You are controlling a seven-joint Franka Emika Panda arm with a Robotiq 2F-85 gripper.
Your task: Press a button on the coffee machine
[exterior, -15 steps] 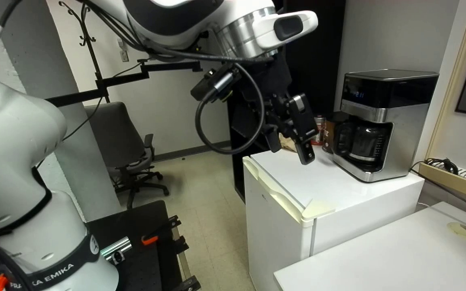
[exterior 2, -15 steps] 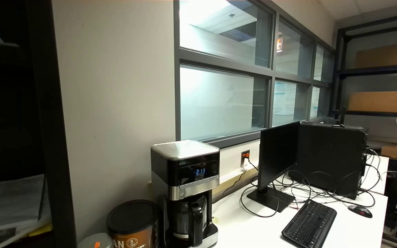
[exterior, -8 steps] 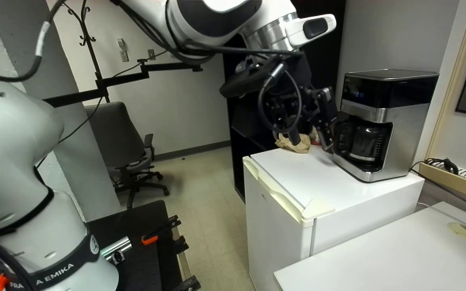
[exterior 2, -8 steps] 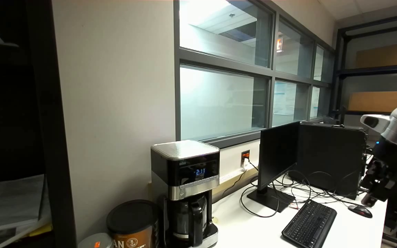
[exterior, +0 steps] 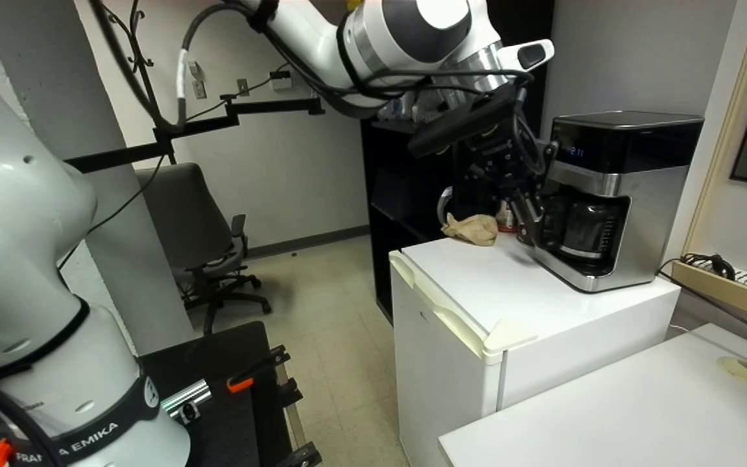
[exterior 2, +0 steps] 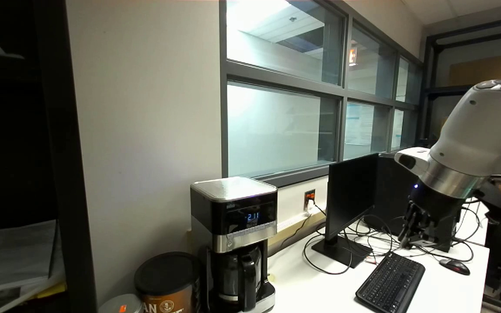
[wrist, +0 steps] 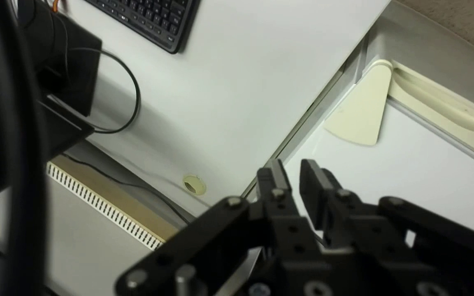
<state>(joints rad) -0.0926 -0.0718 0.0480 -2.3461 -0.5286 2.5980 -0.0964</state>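
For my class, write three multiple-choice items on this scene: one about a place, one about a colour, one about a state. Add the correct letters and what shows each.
1. Where does the coffee machine stand?
A. On the office chair
B. On top of the white mini fridge
C. On the floor

2. What colour are the lit digits on its front?
A. Blue
B. Red
C. Green

3. How does the claw stand?
A. Clamped on the carafe handle
B. Fully shut
C. Slightly open, holding nothing

1: B, as its base rests on the flat white top in an exterior view.
2: A, as they glow blue in both exterior views.
3: C, as the wrist view shows a narrow gap between its jaws with nothing gripped in it.
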